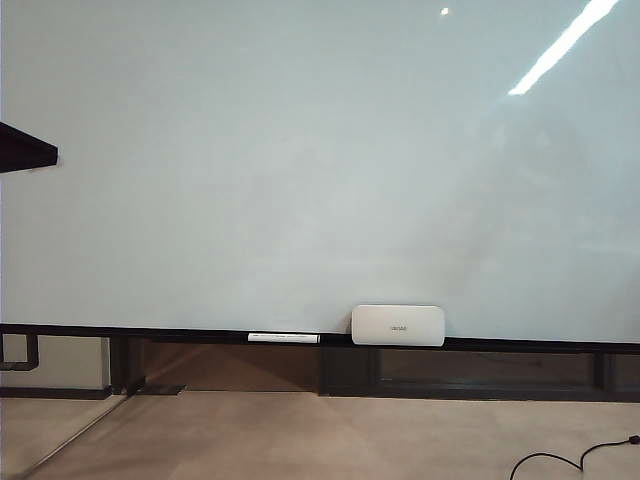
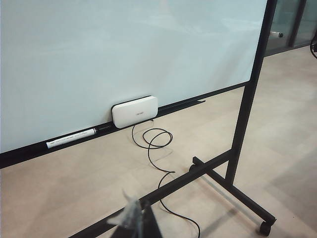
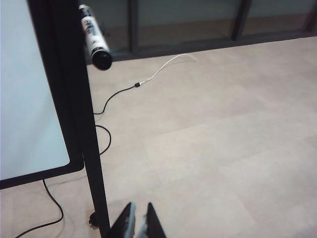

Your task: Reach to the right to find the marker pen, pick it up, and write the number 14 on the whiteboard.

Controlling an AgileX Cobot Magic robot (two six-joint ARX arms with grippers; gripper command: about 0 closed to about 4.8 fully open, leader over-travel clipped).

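The whiteboard (image 1: pixel 300 180) fills the exterior view, glossy and bare; the number 14 is out of view. The marker pen (image 3: pixel 94 37), white with dark lettering and a black end, sticks out beside the board's black side post, far ahead of my right gripper (image 3: pixel 139 206). That gripper hangs over the floor next to the post, its jaws a narrow gap apart with nothing between them. The marker pen (image 2: pixel 277 34) also shows small past the post in the left wrist view. My left gripper (image 2: pixel 140 210) is shut, a whitish scrap at its tip, up in front of the whiteboard. Only my left gripper appears in the exterior view.
A small white box (image 1: pixel 397 325) and a slim white pen (image 1: pixel 283 338) rest on the board's dark rail (image 1: pixel 150 332). A black cable (image 2: pixel 153 148) loops on the floor. The stand's post (image 3: pixel 84 124) and wheeled foot (image 2: pixel 233 191) are close by. My left gripper (image 1: pixel 28 147) juts in at the left.
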